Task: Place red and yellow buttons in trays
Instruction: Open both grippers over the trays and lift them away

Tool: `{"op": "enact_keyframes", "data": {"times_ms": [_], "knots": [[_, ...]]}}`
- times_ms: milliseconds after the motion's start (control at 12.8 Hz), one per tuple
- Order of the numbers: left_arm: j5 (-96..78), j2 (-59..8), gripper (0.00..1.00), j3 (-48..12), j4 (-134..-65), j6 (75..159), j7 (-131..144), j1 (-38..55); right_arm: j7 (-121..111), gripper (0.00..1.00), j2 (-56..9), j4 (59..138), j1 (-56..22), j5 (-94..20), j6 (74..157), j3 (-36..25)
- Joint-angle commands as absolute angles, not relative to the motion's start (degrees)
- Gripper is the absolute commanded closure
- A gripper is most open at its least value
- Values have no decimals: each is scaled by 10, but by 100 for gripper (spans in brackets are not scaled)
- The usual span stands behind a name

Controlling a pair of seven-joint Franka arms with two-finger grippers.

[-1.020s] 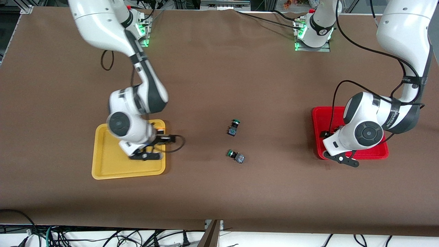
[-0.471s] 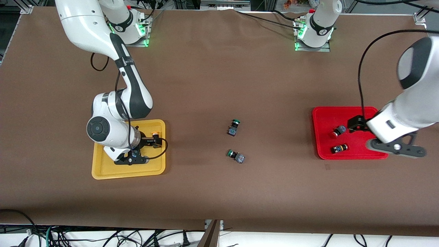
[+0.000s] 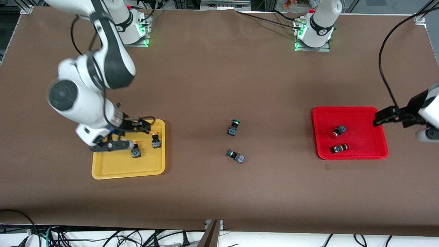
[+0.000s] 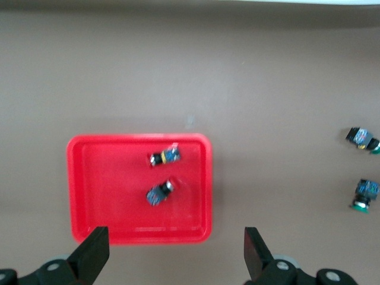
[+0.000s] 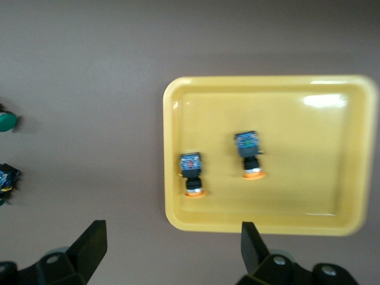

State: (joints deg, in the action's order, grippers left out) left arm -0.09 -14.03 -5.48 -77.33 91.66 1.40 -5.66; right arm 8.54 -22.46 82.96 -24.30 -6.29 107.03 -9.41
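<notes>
The yellow tray [image 3: 113, 166] holds two yellow-capped buttons [image 3: 136, 151] [image 3: 156, 141], lying apart. My right gripper [image 3: 139, 136] hangs open and empty above that tray's rim. In the right wrist view the tray [image 5: 309, 148] and both buttons [image 5: 191, 174] [image 5: 250, 153] lie below the open gripper [image 5: 172, 252]. The red tray [image 3: 363, 137] holds two red-capped buttons [image 3: 339, 131] [image 3: 340, 148]. My left gripper [image 3: 398, 127] is open and empty, up over that tray's outer edge. The left wrist view shows the tray [image 4: 95, 178], its buttons [image 4: 164, 157] [image 4: 160, 193] and the open gripper [image 4: 175, 261].
Two green-capped switches [image 3: 233, 127] [image 3: 236, 155] lie on the brown table midway between the trays, one nearer the front camera. They also show in the left wrist view [image 4: 363, 137] [image 4: 365, 193] and at the edge of the right wrist view [image 5: 6, 120].
Both grippers have risen and drawn back from their trays. The right gripper left a second yellow button in the yellow tray. The left arm uncovered the two red buttons.
</notes>
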Motion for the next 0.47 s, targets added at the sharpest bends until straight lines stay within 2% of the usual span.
{"op": "enact_keyframes", "data": {"times_ms": [0, 157, 392], "knots": [[-7, 40, 0, -37, -1011, 995, 25, -23, 83, 0, -153, 848, -243, -26, 1022, -97], [-7, 41, 0, -37, -1025, 995, 24, -19, 84, 0, -139, 848, -239, -39, 970, -104], [-7, 14, 0, -38, -990, 976, 24, -24, 86, 0, -117, 849, -239, -44, 947, -113]]}}
